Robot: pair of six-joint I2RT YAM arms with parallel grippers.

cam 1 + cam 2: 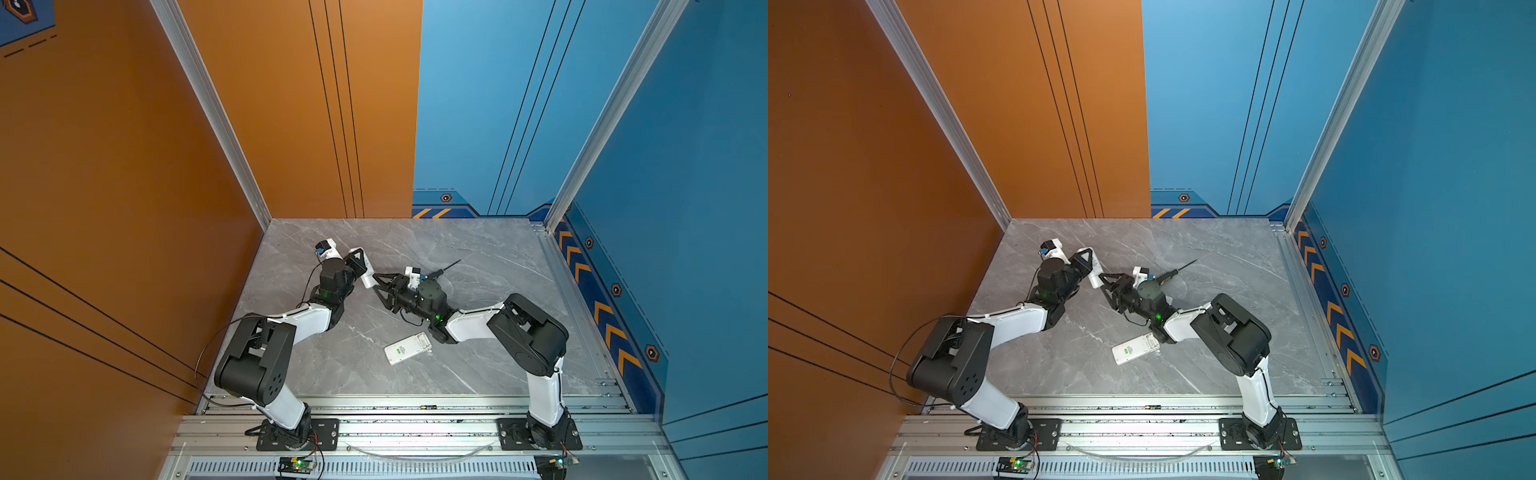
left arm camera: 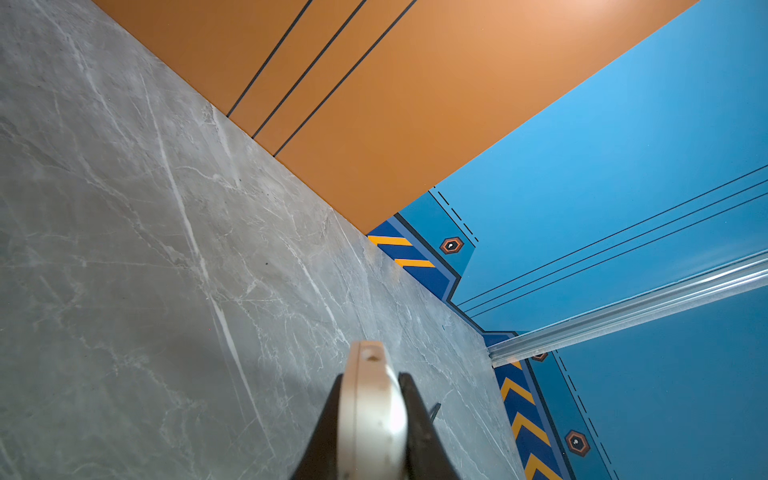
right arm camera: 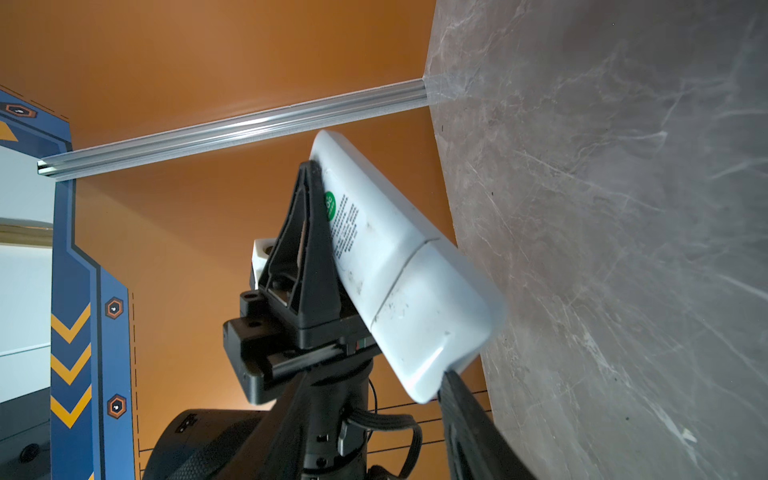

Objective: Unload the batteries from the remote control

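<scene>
My left gripper (image 1: 360, 262) (image 1: 1087, 259) (image 2: 372, 378) is shut on a white remote control (image 1: 368, 279) (image 1: 1095, 277) (image 2: 370, 415) and holds it above the table, tilted. In the right wrist view this remote (image 3: 386, 257) shows its back with a green round sticker, and its cover sits closed at the lower end. My right gripper (image 1: 377, 286) (image 1: 1105, 286) stands open at that lower end, and one finger (image 3: 465, 424) touches the remote's corner. The batteries are hidden.
A second white remote (image 1: 407, 348) (image 1: 1136, 348) lies flat on the grey marble table (image 1: 498, 257) near the right arm's forearm. Behind the right wrist lies a black screwdriver (image 1: 442, 270) (image 1: 1174, 273). Orange and blue walls enclose the table.
</scene>
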